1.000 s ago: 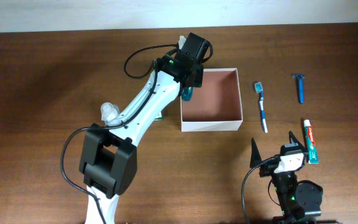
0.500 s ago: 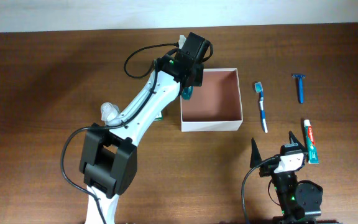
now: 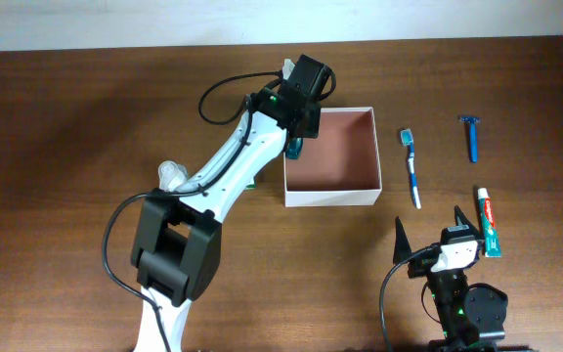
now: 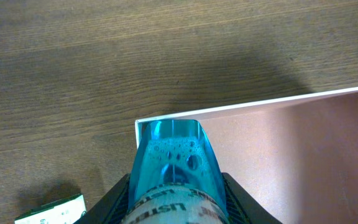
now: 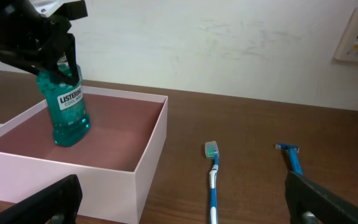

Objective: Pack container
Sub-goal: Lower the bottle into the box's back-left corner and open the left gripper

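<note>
Container (image 3: 330, 198) unmoved, my left gripper (image 5: 59, 65) still pinching the Listerine bottle (image 5: 69, 112) in its corner; release next, right gripper (image 3: 428, 227) spread.

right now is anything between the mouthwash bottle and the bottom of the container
Nothing visible. The container is bare inside, and the left gripper holds the mouthwash bottle just inside its left wall. Whether the bottle's base touches the floor I cannot tell.

The whole table (image 3: 66, 117) is viewed from straight above. The container (image 3: 330, 197) is shared by all views: seen closely downward from the left wrist, low and level from the right.
</note>
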### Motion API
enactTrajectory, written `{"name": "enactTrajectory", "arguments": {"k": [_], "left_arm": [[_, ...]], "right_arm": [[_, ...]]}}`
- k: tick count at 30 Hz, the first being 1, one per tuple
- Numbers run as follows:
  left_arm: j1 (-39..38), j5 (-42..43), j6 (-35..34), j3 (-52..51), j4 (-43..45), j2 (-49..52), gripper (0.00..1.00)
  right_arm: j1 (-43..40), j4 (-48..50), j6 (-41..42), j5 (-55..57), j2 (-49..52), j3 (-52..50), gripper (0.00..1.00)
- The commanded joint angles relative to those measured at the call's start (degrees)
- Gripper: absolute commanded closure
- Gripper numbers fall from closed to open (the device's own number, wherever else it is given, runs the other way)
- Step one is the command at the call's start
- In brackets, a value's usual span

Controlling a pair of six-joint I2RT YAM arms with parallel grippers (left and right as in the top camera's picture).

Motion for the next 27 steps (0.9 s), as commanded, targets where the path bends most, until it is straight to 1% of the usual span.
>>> {"name": "enactTrajectory", "arguments": {"k": [1,5,7,9,10,13,20,23,27], "left_arm": [[0.37,-1.09,-0.48,0.66,0.70,-0.15,0.68],[0.70,-1.07,-0.48,0.66,0.72,-0.15,0.66],[0.85,-1.07,-0.48,0.66,0.72,-0.15,0.58],[0.85,-1.07,-0.48,0.66,0.72,-0.15,0.45],[0.85,-1.09,-0.48,0.66,0.72,-0.15,0.40],[0.85,-1.09,-0.46,0.66,0.74,-0.15,0.30],[0.96,-1.09,1.38,0.87,1.20,-0.17,0.24],[0.96,-1.09,4.35,2.36,1.18,-0.17,0.20],[0.96,-1.09,7.52,5.84,0.68,-0.28,0.18]], "right_arm": [[-0.15,-0.31,0.28,0.68,-0.42,-0.26,0.02],[-0.15,-0.31,0.28,0.68,-0.42,-0.26,0.01],[-0.15,-0.33,0.28,0.68,-0.42,-0.26,0.02],[-0.15,-0.33,0.28,0.68,-0.42,-0.26,0.02],[-0.15,-0.31,0.28,0.68,-0.42,-0.26,0.02],[-0.15,-0.31,0.28,0.68,-0.42,-0.26,0.02],[-0.15,-0.33,0.28,0.68,-0.42,-0.26,0.02],[-0.15,-0.33,0.28,0.68,-0.42,-0.26,0.02],[-0.15,-0.31,0.28,0.68,-0.42,-0.26,0.02]]}}
